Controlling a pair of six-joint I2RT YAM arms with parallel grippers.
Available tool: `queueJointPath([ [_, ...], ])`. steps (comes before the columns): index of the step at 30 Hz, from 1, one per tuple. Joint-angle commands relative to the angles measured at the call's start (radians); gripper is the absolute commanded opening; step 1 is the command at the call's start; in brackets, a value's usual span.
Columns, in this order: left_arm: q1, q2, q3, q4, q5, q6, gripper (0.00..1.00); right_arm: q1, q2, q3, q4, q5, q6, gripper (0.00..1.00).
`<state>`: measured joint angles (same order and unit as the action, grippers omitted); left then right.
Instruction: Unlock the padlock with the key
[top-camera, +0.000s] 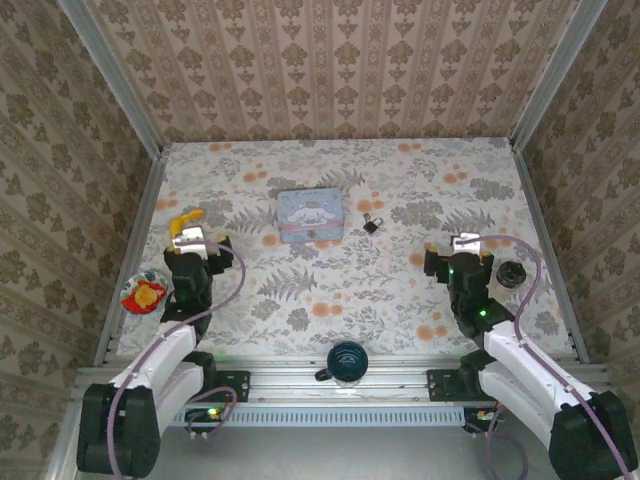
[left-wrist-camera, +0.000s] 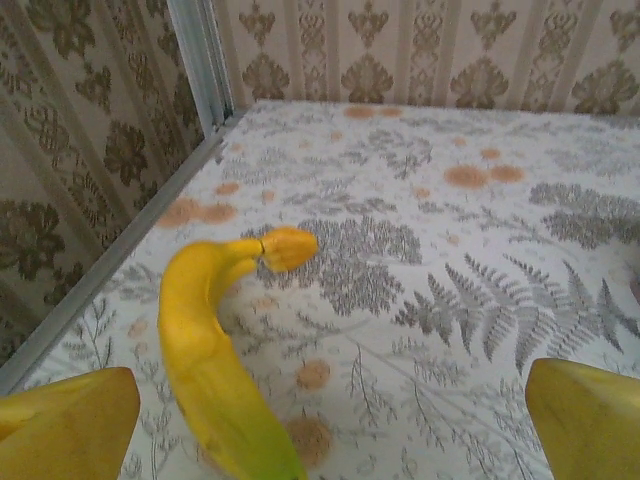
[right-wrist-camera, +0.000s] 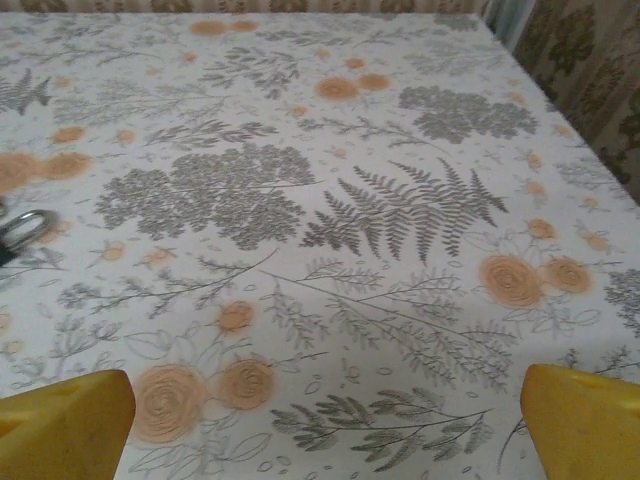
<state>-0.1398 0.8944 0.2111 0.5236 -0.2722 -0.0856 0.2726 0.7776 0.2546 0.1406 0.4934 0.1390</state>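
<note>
While both arms crouch at the near edge beside a dark teal mug (top-camera: 346, 362), the left gripper (top-camera: 198, 243) has its yellow fingers (left-wrist-camera: 65, 425) spread wide, empty, a yellow banana (left-wrist-camera: 210, 350) lying just ahead. The right gripper (top-camera: 462, 250) is equally wide, holding nothing. Farther out, the tiny dark metal-shackled padlock (top-camera: 372, 223) lies on the floral tabletop (top-camera: 400, 290), just right of a pale blue rectangular tin (top-camera: 310, 216).

The tiny dark padlock (top-camera: 371, 225) with a thin metal shackle lies just beside the pale blue tin (top-camera: 311, 216).
</note>
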Motion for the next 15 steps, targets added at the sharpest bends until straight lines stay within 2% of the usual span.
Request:
queueJointPath([
  [1, 0.054, 0.082, -0.015, 0.194, 0.127, 0.050, 1.00, -0.028, -0.027, -0.038, 0.196, 0.077, -0.050, 1.00],
  [5, 0.080, 0.241, -0.034, 0.407, 0.202, 0.091, 1.00, -0.084, -0.024, -0.089, 0.292, 0.037, -0.042, 1.00],
  [8, 0.089, 0.310, -0.024, 0.440, 0.223, 0.127, 1.00, -0.130, -0.002, -0.101, 0.336, -0.034, -0.036, 1.00],
  [15, 0.141, 0.541, -0.041, 0.700, 0.312, 0.139, 1.00, -0.168, 0.178, -0.082, 0.483, -0.112, -0.049, 1.00],
])
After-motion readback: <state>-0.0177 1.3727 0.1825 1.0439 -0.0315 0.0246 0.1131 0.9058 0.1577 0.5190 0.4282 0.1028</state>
